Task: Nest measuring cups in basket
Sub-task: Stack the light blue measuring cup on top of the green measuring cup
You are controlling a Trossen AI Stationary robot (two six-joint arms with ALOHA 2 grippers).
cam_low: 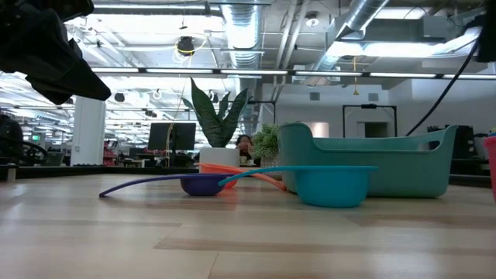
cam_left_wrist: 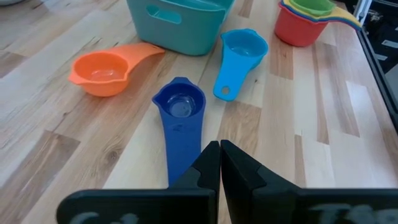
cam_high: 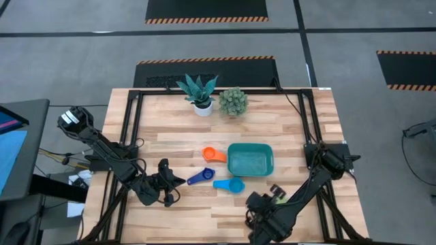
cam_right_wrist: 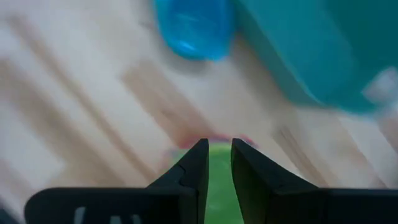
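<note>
Nothing is nested in the basket (cam_high: 250, 159) yet, as far as I can judge. Orange cup (cam_high: 212, 154), dark blue cup (cam_high: 203, 175) and light blue cup (cam_high: 231, 184) lie on the counter (cam_high: 286, 129) beside it. Right claw (cam_right_wrist: 215, 163) pinches a red-green-yellow stack (cam_left_wrist: 308, 18). Left claw (cam_left_wrist: 219, 163), pressed together, hovers just left of the dark blue cup's handle.

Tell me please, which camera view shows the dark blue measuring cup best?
The left wrist view: the dark blue measuring cup lies whole and near, bowl and handle clear. The high view shows it small; the low view shows it edge-on; the right wrist view does not show it.
</note>
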